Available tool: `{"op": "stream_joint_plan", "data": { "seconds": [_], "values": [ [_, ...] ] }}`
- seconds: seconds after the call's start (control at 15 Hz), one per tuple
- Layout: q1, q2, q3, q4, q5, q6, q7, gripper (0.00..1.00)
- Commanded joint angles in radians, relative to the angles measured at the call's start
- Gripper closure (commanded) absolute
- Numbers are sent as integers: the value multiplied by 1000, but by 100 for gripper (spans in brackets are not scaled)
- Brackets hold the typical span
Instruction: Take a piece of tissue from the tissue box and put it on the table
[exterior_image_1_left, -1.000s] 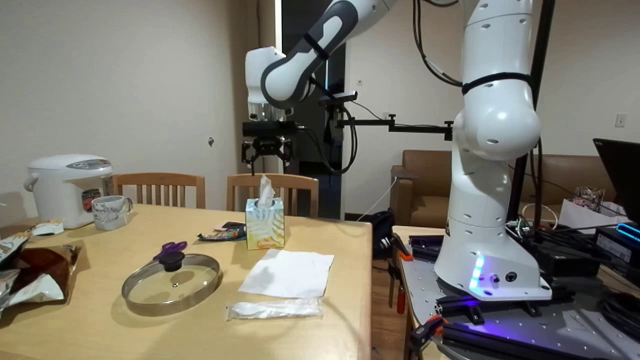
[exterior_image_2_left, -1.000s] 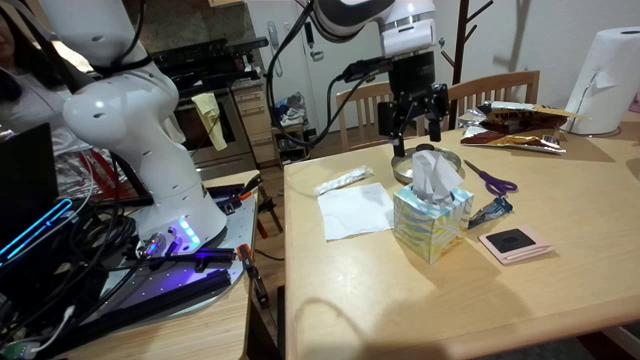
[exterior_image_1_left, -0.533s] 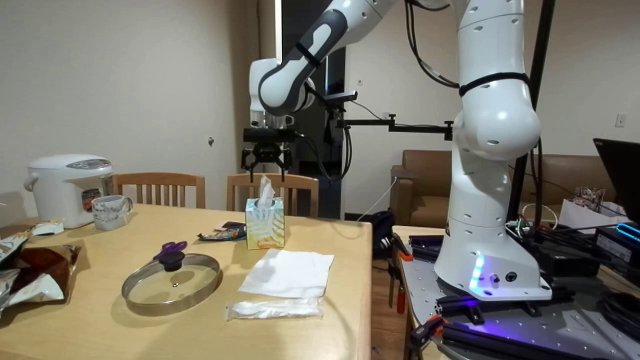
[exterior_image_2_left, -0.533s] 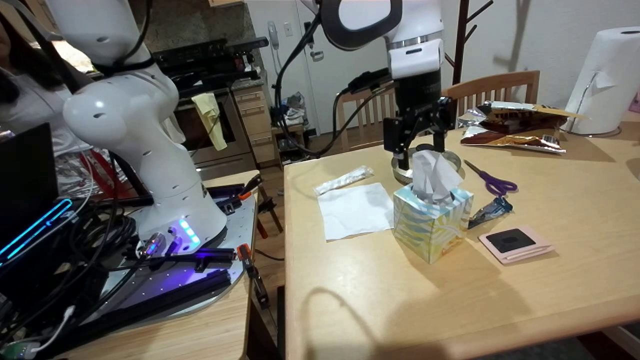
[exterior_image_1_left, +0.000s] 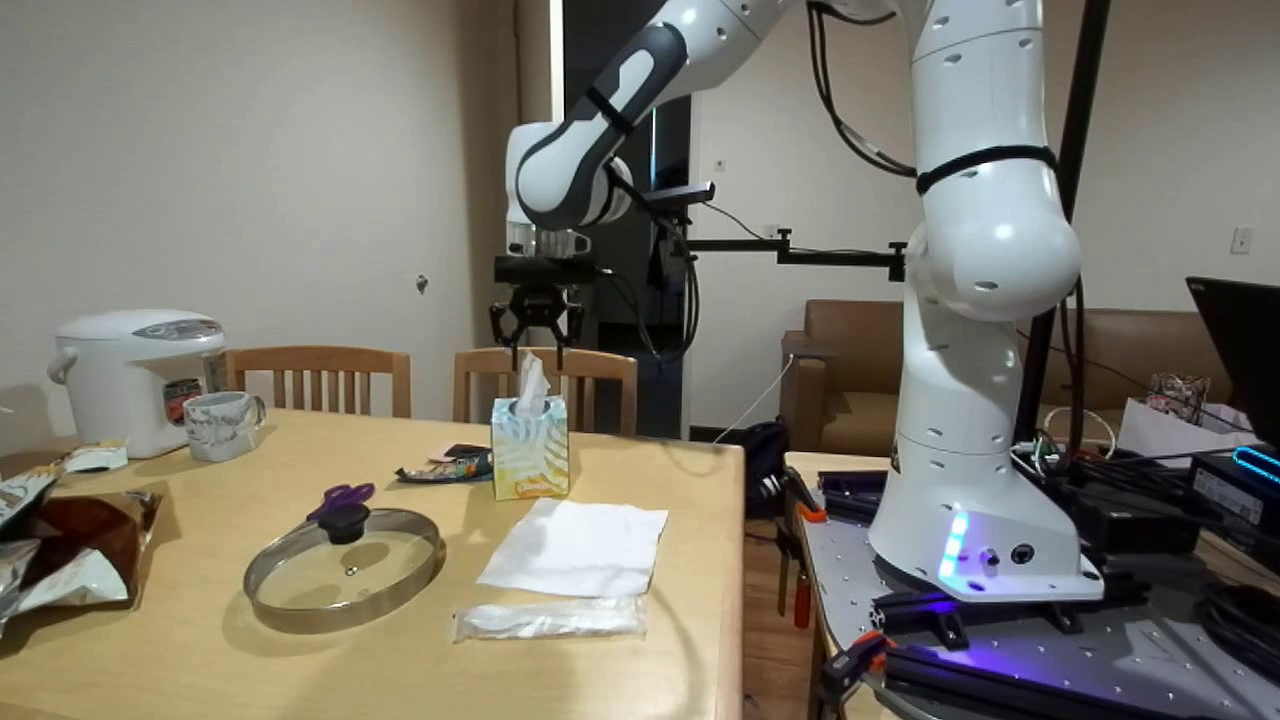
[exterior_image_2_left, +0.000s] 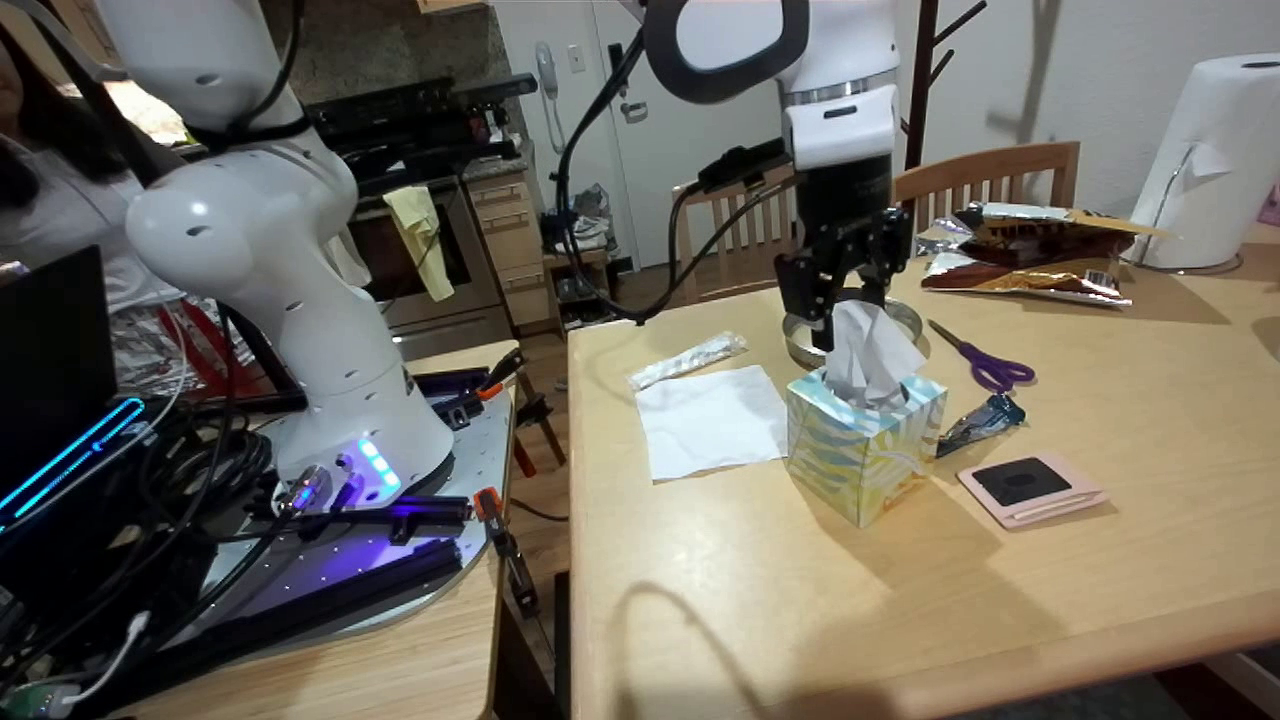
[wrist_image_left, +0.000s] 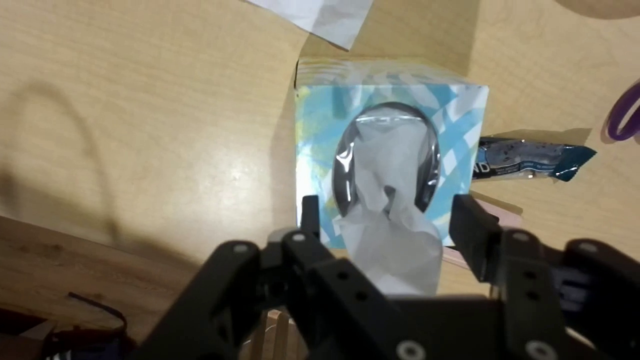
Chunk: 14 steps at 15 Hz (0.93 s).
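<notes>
Hanging over the tissue box (exterior_image_2_left: 842, 455) on the table (exterior_image_2_left: 690, 560), the gripper (exterior_image_1_left: 538, 363) has its fingers (wrist_image_left: 470, 225) spread apart; in the wrist view the tissue (wrist_image_left: 387, 155) rising from the box shows between them.

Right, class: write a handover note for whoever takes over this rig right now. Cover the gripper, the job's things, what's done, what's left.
The gripper is open just above the tissue box; in the wrist view the tissue shows between its jaws, ungripped.
The box stands upright on the table, the tissue sticking up through its opening.
Done: positioning, roughly; that tissue isn't out yet.
Left: close on it, pull it free, lay it on the table.
A white sheet lies flat near the box; I can't tell where it came from.
</notes>
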Motion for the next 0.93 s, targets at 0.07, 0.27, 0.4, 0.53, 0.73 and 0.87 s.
{"op": "stream_joint_plan", "data": {
  "seconds": [0.07,0.27,0.4,0.53,0.73,0.87],
  "values": [
    [-10,45,12,34,98,10,-111,66],
    [-4,44,7,35,106,9,-132,87],
    [-1,34,3,35,96,0,-129,98],
    [4,21,0,35,78,-5,-117,100],
    [9,-5,-3,36,60,-19,-108,100],
    [11,-27,-4,38,44,-31,-101,100]
  ]
}}
